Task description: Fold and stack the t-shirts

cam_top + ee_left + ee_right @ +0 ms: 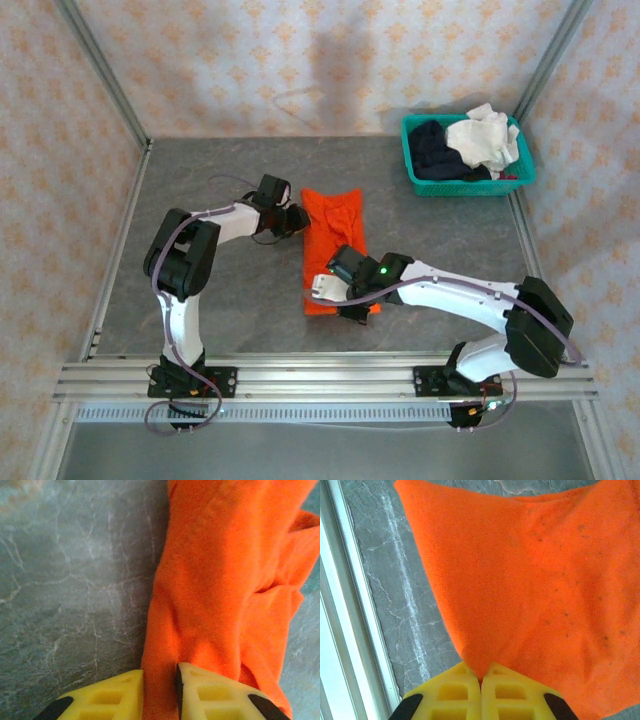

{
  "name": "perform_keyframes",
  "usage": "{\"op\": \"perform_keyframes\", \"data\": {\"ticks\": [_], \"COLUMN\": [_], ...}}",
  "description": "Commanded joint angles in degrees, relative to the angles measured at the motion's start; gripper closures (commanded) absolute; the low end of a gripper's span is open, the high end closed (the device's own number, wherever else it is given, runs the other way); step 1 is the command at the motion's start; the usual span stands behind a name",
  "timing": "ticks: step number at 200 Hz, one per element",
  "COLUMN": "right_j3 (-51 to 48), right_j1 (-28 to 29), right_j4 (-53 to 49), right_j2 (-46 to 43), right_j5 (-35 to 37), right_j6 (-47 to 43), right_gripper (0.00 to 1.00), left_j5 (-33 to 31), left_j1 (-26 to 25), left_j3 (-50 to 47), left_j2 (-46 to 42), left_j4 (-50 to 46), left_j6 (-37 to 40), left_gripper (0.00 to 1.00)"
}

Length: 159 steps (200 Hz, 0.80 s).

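The bright orange cloth t-shirt (333, 235) is lying near-to-far; the left gripper (160, 674) is closing on its far-left edge, the right gripper (481, 674) is pinching its near corner.

Robot test cell in a laboratory.
We identify it by the left arm (185, 260) and right arm (470, 300) bolted to an aluminium rail (320, 378), the grey marbled table (430, 230), frame posts (101, 65) hung with patterned wall panels (300, 50), and a teal basket (470, 187) of t-shirts (485, 140).
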Motion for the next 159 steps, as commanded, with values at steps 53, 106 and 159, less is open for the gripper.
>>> {"op": "perform_keyframes", "data": {"ticks": [53,106,159], "right_j3": [3.33,8.82,16.59], "right_j1": [-1.38,-7.45,-13.71], "right_j4": [0.23,3.18,5.60], "right_j2": [-0.51,2.36,8.62], "right_j5": [2.84,7.24,8.13], "right_j6": [-1.86,-8.33,-13.90], "right_gripper": [1.00,1.00,1.00], "left_j5": [1.16,3.18,6.13], "left_j1": [-0.60,1.26,3.39], "left_j3": [-0.55,0.30,-0.85], "left_j2": [1.22,4.10,6.48], "left_j4": [1.01,-0.73,1.13], "left_j6": [1.40,4.16,4.29], "left_gripper": [1.00,1.00,1.00]}}
